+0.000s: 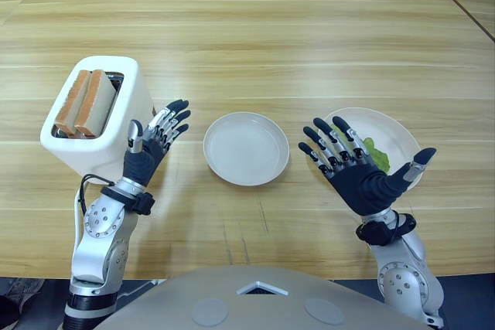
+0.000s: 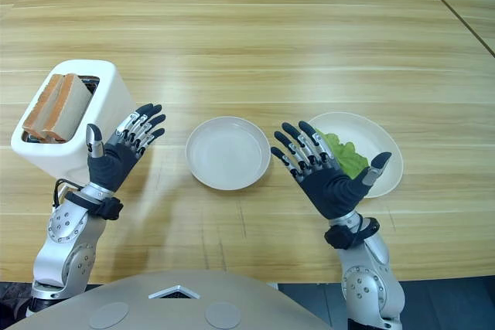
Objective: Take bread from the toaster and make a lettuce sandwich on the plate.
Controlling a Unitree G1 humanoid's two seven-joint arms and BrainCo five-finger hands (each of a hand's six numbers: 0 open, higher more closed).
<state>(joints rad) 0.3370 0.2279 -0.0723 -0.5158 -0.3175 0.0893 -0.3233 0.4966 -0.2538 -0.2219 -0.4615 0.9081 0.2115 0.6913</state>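
A white toaster (image 1: pixel 131 102) stands at the left of the wooden table with two slices of bread (image 1: pixel 85 102) sticking up from its slots. My left hand (image 1: pixel 155 141) hovers just right of the toaster, fingers spread and holding nothing. An empty white plate (image 1: pixel 246 147) sits in the middle. To its right a second white plate (image 2: pixel 383 141) holds green lettuce (image 2: pixel 344 156). My right hand (image 1: pixel 356 168) is raised palm-up in front of that plate, fingers spread, partly hiding the lettuce.
A white power cord (image 1: pixel 81 191) loops from the toaster's near side beside my left forearm. Bare wooden table stretches behind the plates, and the table's front edge runs close below both wrists.
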